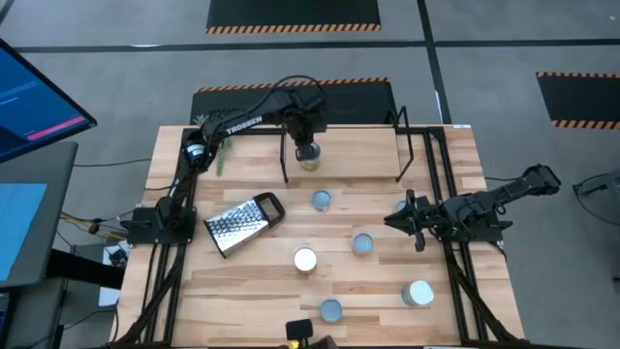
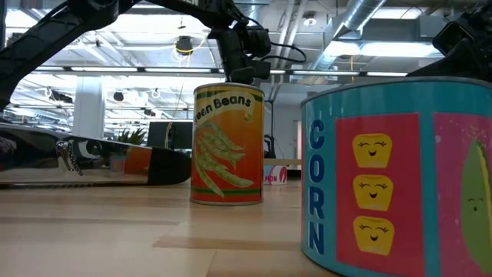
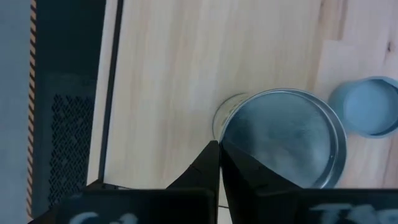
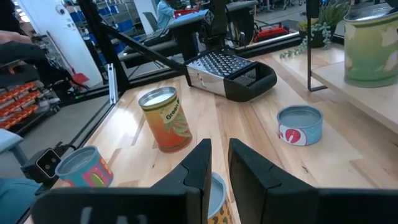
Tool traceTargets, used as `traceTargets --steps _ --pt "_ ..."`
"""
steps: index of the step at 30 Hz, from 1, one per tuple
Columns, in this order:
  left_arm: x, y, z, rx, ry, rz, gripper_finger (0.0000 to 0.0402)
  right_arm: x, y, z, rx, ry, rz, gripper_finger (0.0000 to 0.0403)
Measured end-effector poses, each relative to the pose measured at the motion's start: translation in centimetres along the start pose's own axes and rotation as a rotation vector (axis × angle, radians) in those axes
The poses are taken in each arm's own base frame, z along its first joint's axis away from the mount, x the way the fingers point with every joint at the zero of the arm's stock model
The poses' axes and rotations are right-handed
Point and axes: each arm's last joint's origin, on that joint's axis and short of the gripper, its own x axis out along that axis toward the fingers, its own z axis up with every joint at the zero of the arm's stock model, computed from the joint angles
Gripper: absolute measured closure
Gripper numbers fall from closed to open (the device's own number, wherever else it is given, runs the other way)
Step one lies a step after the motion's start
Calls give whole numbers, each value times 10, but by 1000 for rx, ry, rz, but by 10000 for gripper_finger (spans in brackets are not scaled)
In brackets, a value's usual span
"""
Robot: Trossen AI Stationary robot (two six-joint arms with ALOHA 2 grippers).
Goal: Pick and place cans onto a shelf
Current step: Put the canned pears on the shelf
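Note:
My left gripper (image 1: 307,147) is shut just above a can (image 1: 310,160) that stands upright on the low wooden shelf (image 1: 358,145) at the table's far side. In the left wrist view the can's silvery top (image 3: 292,137) lies right beside the shut fingertips (image 3: 218,152). My right gripper (image 1: 411,221), at the table's right, is open by a narrow gap over a blue-topped can (image 4: 217,190). Other cans stand on the table: a blue-topped one (image 1: 322,201), another (image 1: 363,242), a green beans can (image 1: 305,260), a corn can (image 1: 418,293) and one near the front edge (image 1: 330,310). My left gripper points down with its shut fingers over the rim of the can on the shelf (image 3: 233,124). I cannot tell whether they touch it. The can stands upright on the shelf board.
A metal grater (image 1: 242,221) with a black handle lies on the table's left half. The shelf's thin black legs (image 1: 402,155) stand on the far half of the table. Most of the shelf board to the right of the can is bare.

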Motion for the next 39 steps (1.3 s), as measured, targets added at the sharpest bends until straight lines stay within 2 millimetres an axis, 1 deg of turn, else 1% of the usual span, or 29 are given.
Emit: traceTargets --steps 4,9,13,15,18,23,26,28,30,32,34,36,39 --pt "0 6 -2 -13 -5 7 385 0 1 -1 -1 12 26 321" --pt "0 12 -4 -25 -5 14 348 0 2 -1 -2 29 64 321" --pt "-1 14 -5 -25 15 64 322 0 2 -2 -3 31 68 321" --pt "-4 14 -4 -33 2 44 314 0 2 -2 -3 31 68 321" --pt "-17 4 3 18 -48 -12 307 0 2 -2 -4 31 68 321" --pt "-42 -12 13 60 -98 -5 305 0 2 -2 -4 32 68 321" --pt "-45 -26 13 96 -104 -114 305 0 2 -2 -5 32 68 321" --pt "-44 -35 12 113 -93 -209 305 0 2 -2 -5 34 67 321" --pt "-39 -45 16 114 -101 -265 305 1 2 -3 -8 43 64 321" --pt "-29 -54 19 107 -71 -291 305 1 2 -3 -9 47 63 321" --pt "-20 -61 24 102 -79 -274 305 2 2 -4 -13 59 60 321" --pt "-16 -70 27 84 -70 -239 305 2 2 -5 -14 67 59 321" --pt "-13 -80 33 69 -78 -121 305 3 2 -6 -12 79 56 321"
